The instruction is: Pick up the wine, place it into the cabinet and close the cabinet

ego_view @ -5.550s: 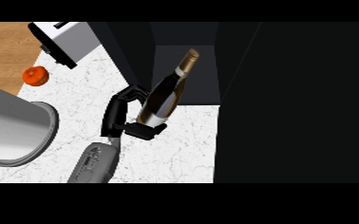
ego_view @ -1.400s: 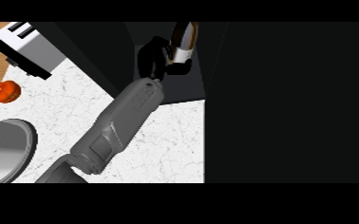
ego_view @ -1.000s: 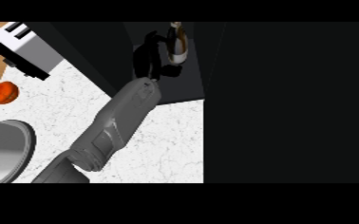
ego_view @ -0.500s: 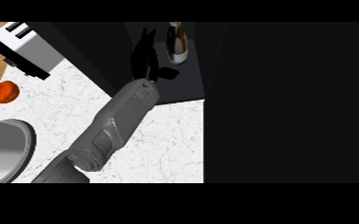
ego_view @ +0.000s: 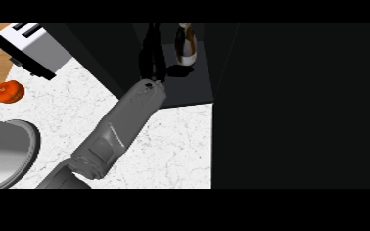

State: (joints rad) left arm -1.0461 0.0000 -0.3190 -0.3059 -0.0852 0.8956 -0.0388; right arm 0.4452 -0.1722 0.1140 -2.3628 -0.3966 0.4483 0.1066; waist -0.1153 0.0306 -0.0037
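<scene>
The wine bottle [ego_view: 186, 44] stands upright inside the dark cabinet [ego_view: 189, 92], near its back, with a pale band round its lower part. My left hand [ego_view: 153, 56] is just left of the bottle, on the end of the grey forearm that reaches in from the lower left. Its fingers point straight up into the cabinet and do not wrap the bottle. The thumb [ego_view: 177, 71] sticks out below the bottle's base. The cabinet's black door [ego_view: 289, 103] stands open and fills the right half of the view. My right hand does not show.
A white appliance [ego_view: 34, 49] sits at the top left beside the cabinet. An orange fruit [ego_view: 9, 92] lies at the left edge of the white marble counter [ego_view: 173, 147]. A grey metal cylinder with a rimmed base shows at the lower left.
My left hand carried the bottle up into the cabinet, set it down upright and let go. Its fingers have straightened and shifted a little left of the bottle.
</scene>
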